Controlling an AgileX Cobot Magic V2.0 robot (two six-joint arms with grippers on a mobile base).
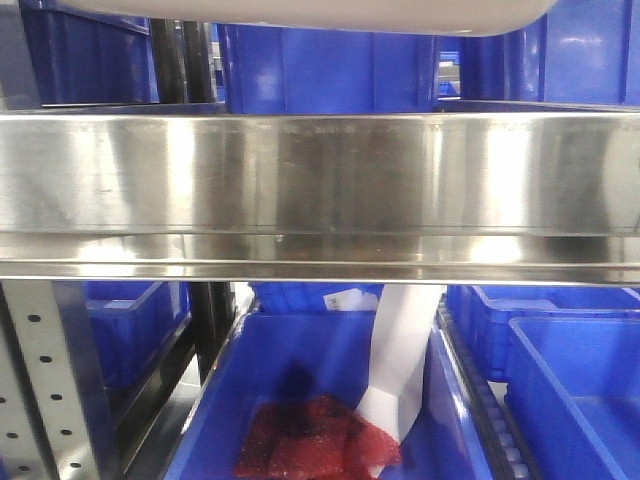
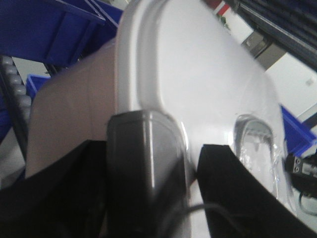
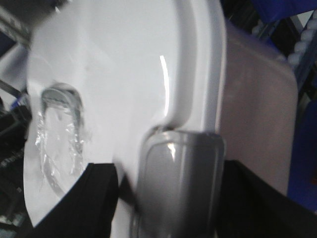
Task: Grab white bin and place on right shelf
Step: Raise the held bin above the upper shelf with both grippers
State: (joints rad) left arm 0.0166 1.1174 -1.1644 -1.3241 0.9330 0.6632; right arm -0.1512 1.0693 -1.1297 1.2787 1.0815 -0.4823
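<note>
The left gripper [image 2: 153,148] is clamped on the white bin [image 2: 198,74]. Its matte black fingers [image 2: 237,198] straddle the bin's rim, one against the glossy lid [image 2: 208,89] and the other against the pinkish translucent side wall. A smooth grey clasp [image 2: 143,163] with rounded corners sits between them, folded over the lid's edge.

The right gripper [image 3: 168,166] grips the bin the same way. Its black fingers [image 3: 257,208] sit on either side of a second grey clasp [image 3: 181,188], with the white lid on one side and the frosted pink wall on the other.

Further along the lid from each clasp is the recessed handle [image 3: 59,134], an oval hollow with crinkled clear film over it. The lid is rounded at its corners and has a raised border.

In the front-facing view only the bin's pale curved underside [image 1: 330,15] shows. It is at the top of the picture, above the right shelf [image 1: 320,180] and clear of its lip. That lip is a wide band of brushed stainless steel with blurred reflections. I cannot tell whether the bin is over the shelf's deck or in front of it.

Hard, glossy blue bins [image 1: 300,70] stand behind the white bin. Below it, under the shelf, another blue bin [image 1: 300,360] holds a red mesh bag [image 1: 320,440] and a white paper strip [image 1: 405,360]. A perforated grey upright [image 1: 45,390] stands low and to the left.
</note>
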